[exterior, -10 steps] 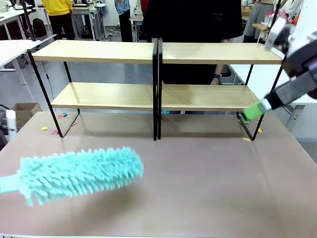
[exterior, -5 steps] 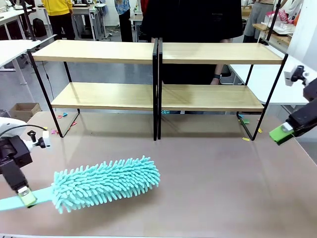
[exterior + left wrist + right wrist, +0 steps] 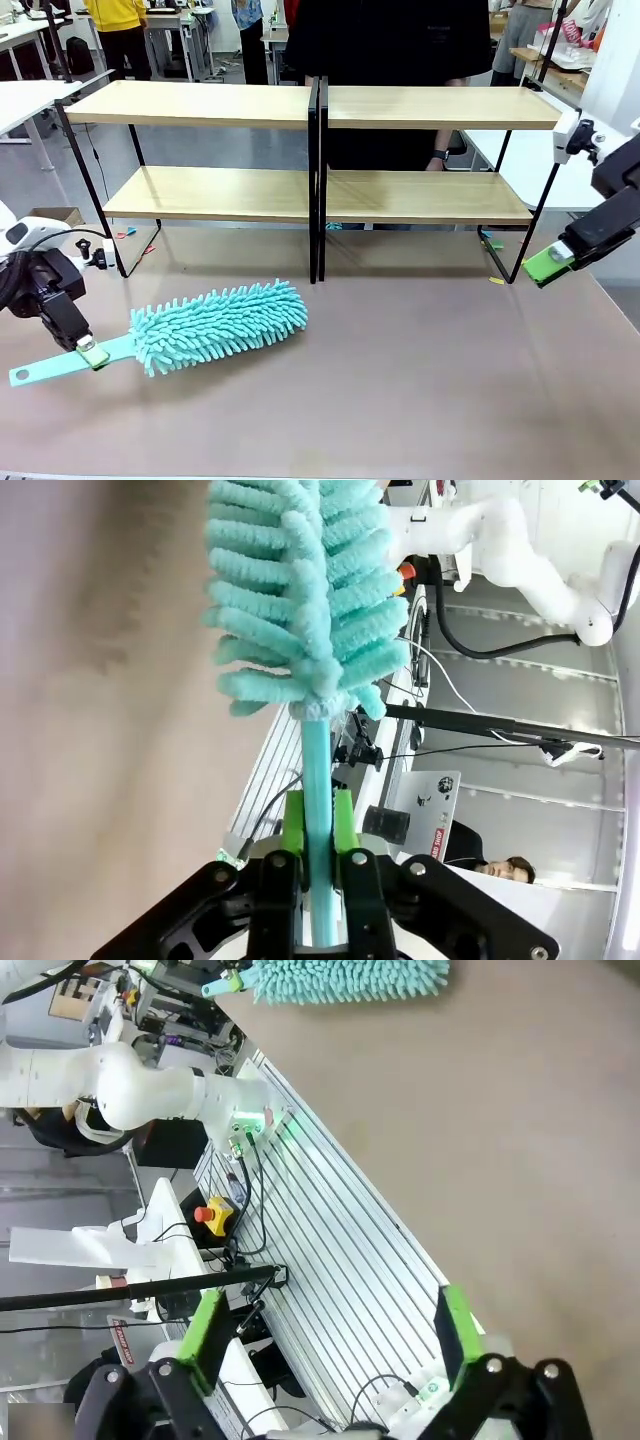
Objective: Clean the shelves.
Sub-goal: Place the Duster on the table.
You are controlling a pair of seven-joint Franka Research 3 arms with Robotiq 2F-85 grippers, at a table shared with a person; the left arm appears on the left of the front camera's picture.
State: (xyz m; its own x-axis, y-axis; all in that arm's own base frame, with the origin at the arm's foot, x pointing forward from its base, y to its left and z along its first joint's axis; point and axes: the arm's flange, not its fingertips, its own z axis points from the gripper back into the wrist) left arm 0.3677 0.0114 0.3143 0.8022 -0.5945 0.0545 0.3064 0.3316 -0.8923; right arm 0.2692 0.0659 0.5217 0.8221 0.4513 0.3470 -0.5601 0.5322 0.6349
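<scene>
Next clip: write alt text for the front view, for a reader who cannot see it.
The left hand grips the flat handle of a teal fluffy duster low over the brown table. Behind it stand the shelves, their boards bare. The right hand hovers open near their right end.

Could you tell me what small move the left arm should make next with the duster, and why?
Probably open the gripper and leave the duster on the table. The left gripper is shut on its flat handle, and the fluffy head sits low over the table, short of the rack. The right gripper is open, off at the right side.
</scene>
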